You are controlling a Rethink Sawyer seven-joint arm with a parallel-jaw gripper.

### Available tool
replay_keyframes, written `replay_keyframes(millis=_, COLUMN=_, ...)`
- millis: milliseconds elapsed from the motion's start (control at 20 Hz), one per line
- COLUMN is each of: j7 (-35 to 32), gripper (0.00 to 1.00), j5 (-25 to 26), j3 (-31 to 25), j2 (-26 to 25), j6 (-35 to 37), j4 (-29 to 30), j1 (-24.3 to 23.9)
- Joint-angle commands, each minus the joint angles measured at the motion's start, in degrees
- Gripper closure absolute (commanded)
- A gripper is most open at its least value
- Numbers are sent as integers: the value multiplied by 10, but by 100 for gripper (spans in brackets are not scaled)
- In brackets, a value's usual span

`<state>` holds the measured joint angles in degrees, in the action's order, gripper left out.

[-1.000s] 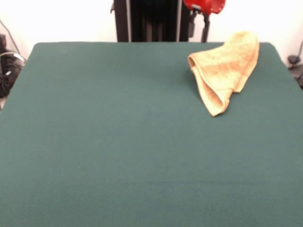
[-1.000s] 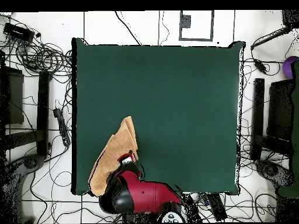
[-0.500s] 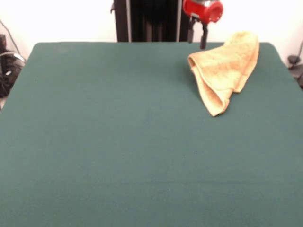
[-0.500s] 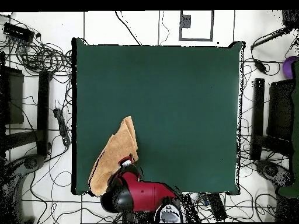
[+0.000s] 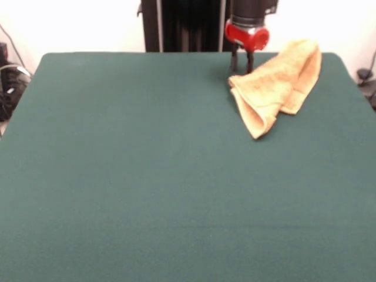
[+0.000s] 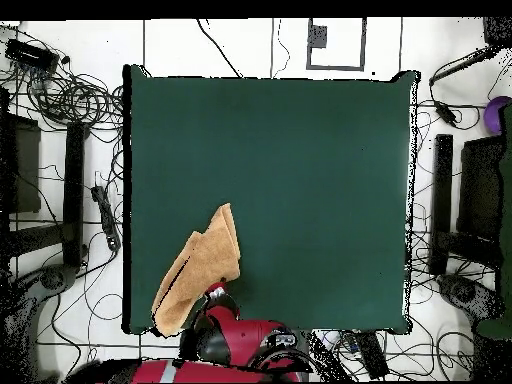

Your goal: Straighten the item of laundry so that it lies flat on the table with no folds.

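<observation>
My pincer (image 5: 241,69) stands at the towel's (image 5: 277,86) left edge, fingers open, whether gripping I cannot tell. The folded towel lies upper right on the table (image 5: 147,176).

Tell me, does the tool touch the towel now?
Touching. In the front view the tool has its tips down at the towel edge, meeting the cloth there. The overhead view hides the tips under the arm.
</observation>
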<state>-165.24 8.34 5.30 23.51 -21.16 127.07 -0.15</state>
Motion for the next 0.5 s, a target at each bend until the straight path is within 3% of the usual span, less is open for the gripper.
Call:
replay_keyframes(millis=50, j7=-56, gripper=0, j5=-32, j3=-21, j2=-80, j6=-44, j4=-51, j1=27)
replay_keyframes(millis=150, j7=-62, gripper=0, j5=-56, j3=-7, j2=-84, j6=-68, j4=-50, j1=48)
replay_keyframes(millis=200, j7=-65, gripper=100, j5=-68, j3=0, j2=-86, j6=-80, j4=-49, j1=58)
replay_keyframes(millis=300, j7=-55, gripper=100, j5=-72, j3=14, j2=-80, j6=-77, j4=-51, j1=74)
replay_keyframes(millis=500, j7=-61, gripper=100, j5=-73, j3=4, j2=25, j6=-17, j4=-2, j1=74)
